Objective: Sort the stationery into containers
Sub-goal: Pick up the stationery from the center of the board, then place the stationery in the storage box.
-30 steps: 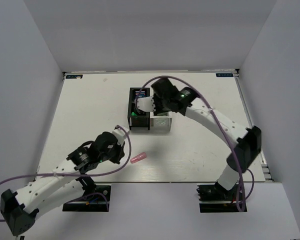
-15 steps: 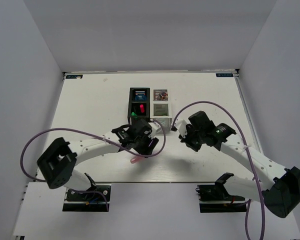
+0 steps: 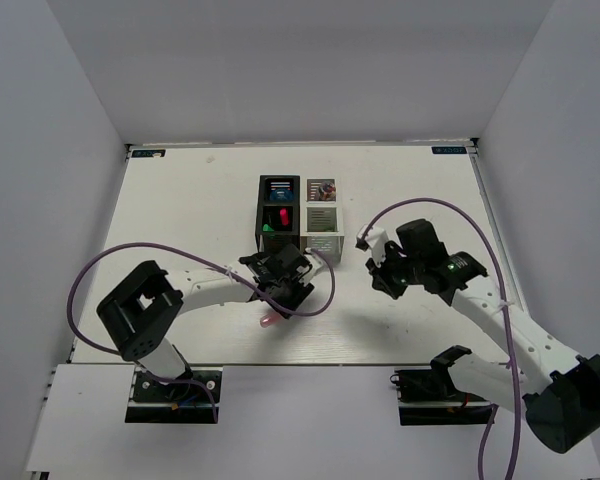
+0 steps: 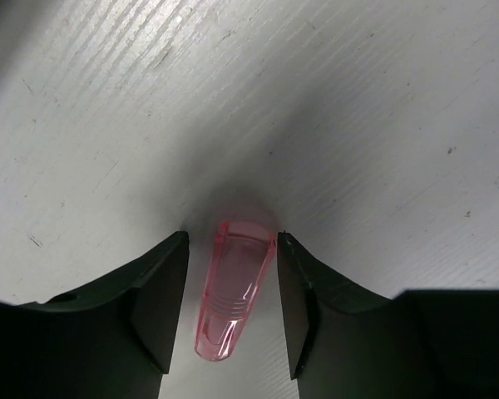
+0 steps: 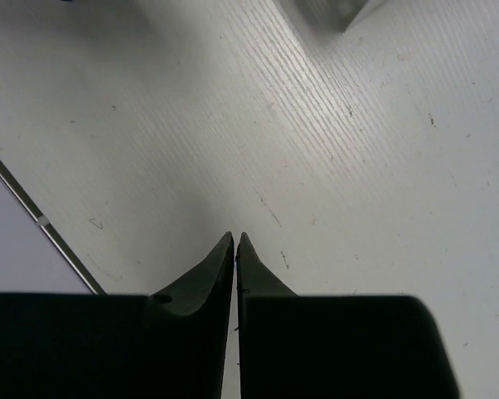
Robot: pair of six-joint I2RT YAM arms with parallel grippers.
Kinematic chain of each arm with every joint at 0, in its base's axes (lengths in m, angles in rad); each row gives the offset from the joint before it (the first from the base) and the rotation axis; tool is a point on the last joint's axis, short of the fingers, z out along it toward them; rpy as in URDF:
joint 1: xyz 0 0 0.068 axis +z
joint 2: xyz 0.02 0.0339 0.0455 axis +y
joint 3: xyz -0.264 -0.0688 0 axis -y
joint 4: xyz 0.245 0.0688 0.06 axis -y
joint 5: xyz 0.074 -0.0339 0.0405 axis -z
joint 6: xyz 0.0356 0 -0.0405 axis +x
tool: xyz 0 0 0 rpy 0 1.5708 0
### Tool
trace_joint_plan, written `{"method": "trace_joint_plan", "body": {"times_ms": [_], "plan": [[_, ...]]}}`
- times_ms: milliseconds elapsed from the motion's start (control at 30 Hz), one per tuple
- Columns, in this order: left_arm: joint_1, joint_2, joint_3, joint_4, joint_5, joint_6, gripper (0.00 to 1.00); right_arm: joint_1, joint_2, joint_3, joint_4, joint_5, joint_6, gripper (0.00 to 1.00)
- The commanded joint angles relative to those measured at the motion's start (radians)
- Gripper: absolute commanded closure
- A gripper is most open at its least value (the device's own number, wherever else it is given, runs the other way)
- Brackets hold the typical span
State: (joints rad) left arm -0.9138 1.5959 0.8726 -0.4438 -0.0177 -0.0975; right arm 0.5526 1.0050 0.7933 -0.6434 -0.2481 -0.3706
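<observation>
Top view: your left gripper [image 3: 275, 305] hangs right over the pink translucent stick [image 3: 267, 321] on the table, far nearer than the right gripper [image 3: 378, 262]. The containers [image 3: 279, 179] lie beyond.

Left wrist: jaws apart, straddling the stick. Its long axis runs along the fingers [image 4: 160, 303], with slim gaps either side.

Right wrist: jaws all but together, empty.

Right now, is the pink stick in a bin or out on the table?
Out. The pink stick lies flat on the table between the open fingers of the left gripper.
</observation>
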Motion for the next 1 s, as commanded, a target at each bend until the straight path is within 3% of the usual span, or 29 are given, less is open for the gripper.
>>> {"method": "trace_joint_plan", "body": {"times_ms": [0, 133, 200, 333, 367, 400, 433, 467, 533, 567, 600, 633, 733, 767, 800, 833, 900, 967], "plan": [[-0.005, -0.002, -0.014, -0.018, -0.024, 0.018, 0.43, -0.020, -0.016, 0.003, 0.036, -0.056, 0.019, 0.93], [-0.007, 0.021, -0.026, -0.052, -0.050, 0.025, 0.47, -0.039, -0.029, 0.003, 0.034, -0.074, 0.021, 0.92], [-0.007, 0.032, -0.043, -0.055, -0.070, 0.030, 0.54, -0.054, -0.042, 0.001, 0.036, -0.085, 0.022, 0.92], [-0.005, 0.059, -0.041, -0.076, -0.093, 0.033, 0.83, -0.066, -0.055, 0.000, 0.036, -0.098, 0.025, 0.91], [-0.007, 0.067, -0.034, -0.084, -0.094, 0.032, 0.90, -0.069, -0.052, 0.001, 0.030, -0.100, 0.025, 0.77], [-0.005, 0.061, -0.027, -0.088, -0.088, 0.028, 1.00, -0.072, -0.055, -0.002, 0.034, -0.103, 0.024, 0.53], [-0.004, 0.055, -0.009, -0.099, -0.077, 0.015, 1.00, -0.077, -0.055, 0.000, 0.031, -0.103, 0.027, 0.27], [-0.005, 0.008, 0.014, -0.101, -0.073, 0.007, 1.00, -0.082, -0.059, -0.006, 0.033, -0.106, 0.027, 0.10], [-0.005, -0.054, 0.057, -0.090, -0.031, -0.019, 1.00, -0.085, -0.063, -0.011, 0.040, -0.114, 0.029, 0.10], [0.001, -0.077, 0.113, -0.067, -0.009, -0.033, 1.00, -0.088, -0.063, -0.014, 0.041, -0.120, 0.027, 0.17], [0.003, -0.109, 0.136, -0.052, 0.014, -0.045, 1.00, -0.088, -0.060, -0.012, 0.028, -0.120, 0.022, 0.81], [0.004, -0.131, 0.160, -0.033, 0.013, -0.050, 1.00, -0.088, -0.051, -0.011, 0.028, -0.123, 0.022, 1.00], [0.013, -0.143, 0.299, 0.025, 0.071, -0.068, 1.00, -0.094, -0.049, -0.016, 0.033, -0.117, 0.022, 1.00], [0.022, -0.140, 0.346, 0.039, 0.073, -0.076, 1.00, -0.091, -0.052, -0.019, 0.039, -0.114, 0.024, 0.84], [0.026, -0.133, 0.386, 0.104, 0.074, -0.087, 1.00, -0.094, -0.051, -0.023, 0.037, -0.109, 0.024, 0.51], [0.038, -0.119, 0.420, 0.123, 0.081, -0.091, 1.00, -0.094, -0.054, -0.023, 0.039, -0.103, 0.030, 0.10], [0.047, -0.099, 0.446, 0.218, 0.070, -0.096, 1.00, -0.094, -0.058, -0.034, 0.044, -0.103, 0.029, 0.09], [0.059, -0.068, 0.463, 0.278, 0.061, -0.094, 1.00, -0.097, -0.065, -0.040, 0.034, -0.132, 0.012, 0.33]]}}
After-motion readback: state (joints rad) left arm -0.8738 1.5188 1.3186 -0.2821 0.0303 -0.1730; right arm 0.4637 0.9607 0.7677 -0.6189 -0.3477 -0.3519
